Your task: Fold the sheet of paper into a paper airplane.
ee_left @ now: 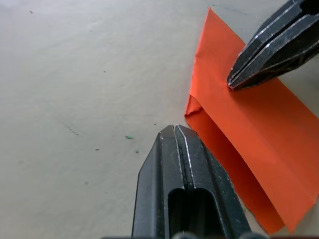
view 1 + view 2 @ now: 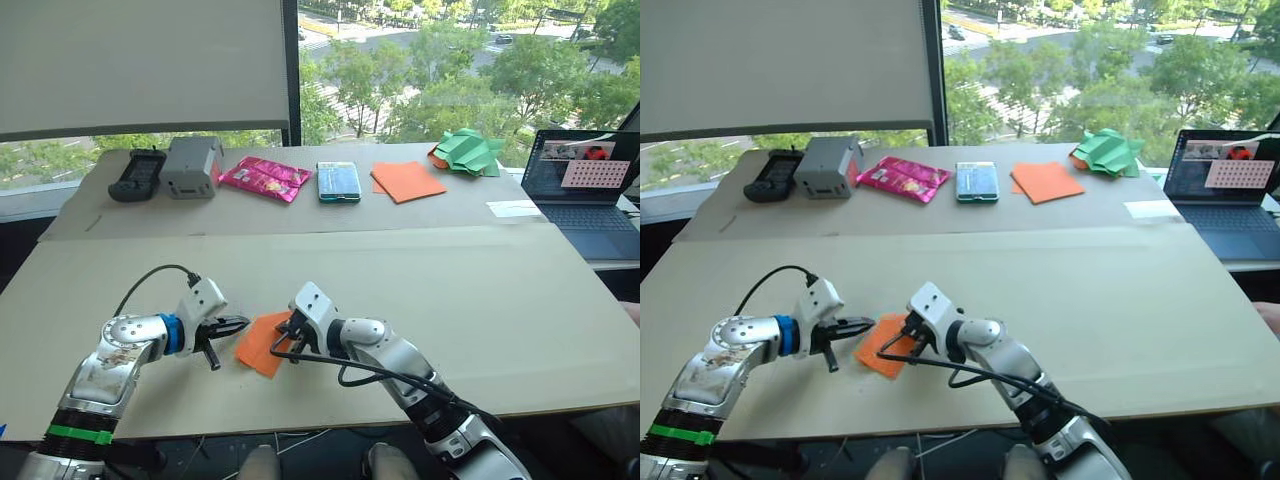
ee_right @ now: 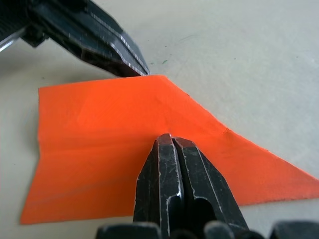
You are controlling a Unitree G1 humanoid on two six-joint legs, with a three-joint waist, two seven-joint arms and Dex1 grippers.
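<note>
Sheet of paper (image 2: 264,342) lies flat on the near part of the table (image 2: 480,300), between both grippers. Right gripper (image 3: 172,142): jaws closed, tips pressing the sheet's middle. Left gripper (image 1: 174,130): jaws closed, tip at the sheet's folded edge. Far side: orange sheets (image 2: 407,181), green paper shape (image 2: 466,151), laptop (image 2: 585,190).

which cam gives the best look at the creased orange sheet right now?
Right wrist view: the sheet of paper spans the frame, crease and angled edge plain, right gripper shut on top. Left wrist view shows one folded edge beside the shut left gripper. Eye views show it small between both grippers.
</note>
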